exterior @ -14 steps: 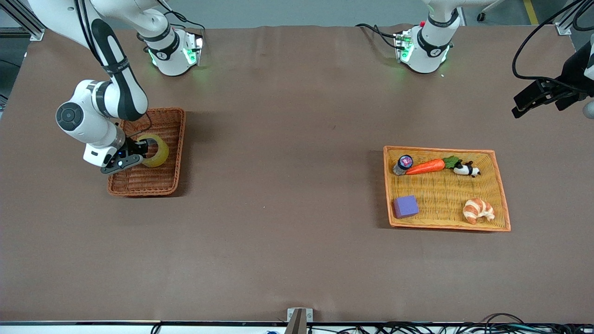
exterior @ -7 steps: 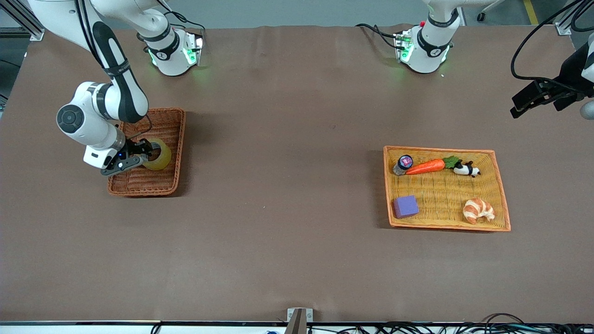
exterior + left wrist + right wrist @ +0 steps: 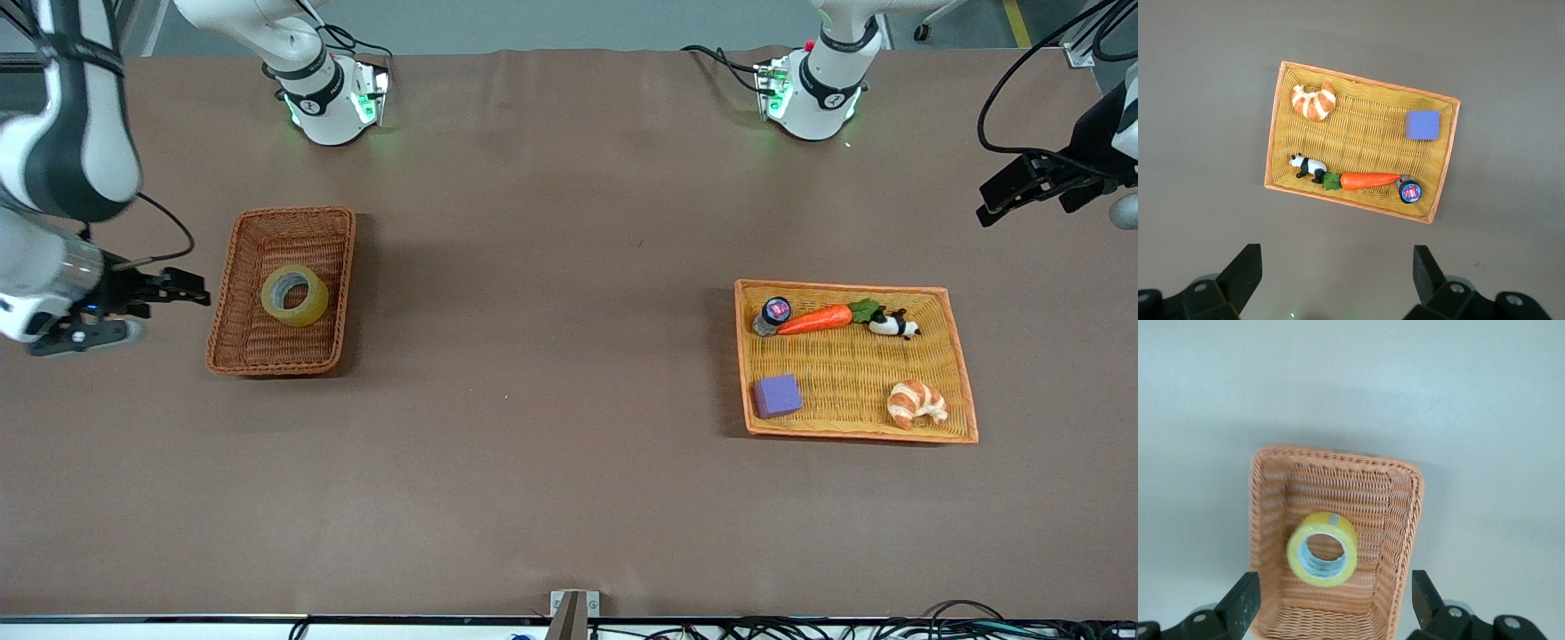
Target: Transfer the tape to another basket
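The tape (image 3: 294, 295) lies flat in the middle of the basket (image 3: 240, 267), its hole facing up, so the task looks done. The right gripper (image 3: 182, 289) is up in the air over the bare table beside the basket, toward the right arm's end, its fingers wide open and holding nothing. To finish well, this arm should draw away high enough to clear the basket's rim; the left gripper (image 3: 1337, 287) waits open and empty above the tray (image 3: 963, 391).
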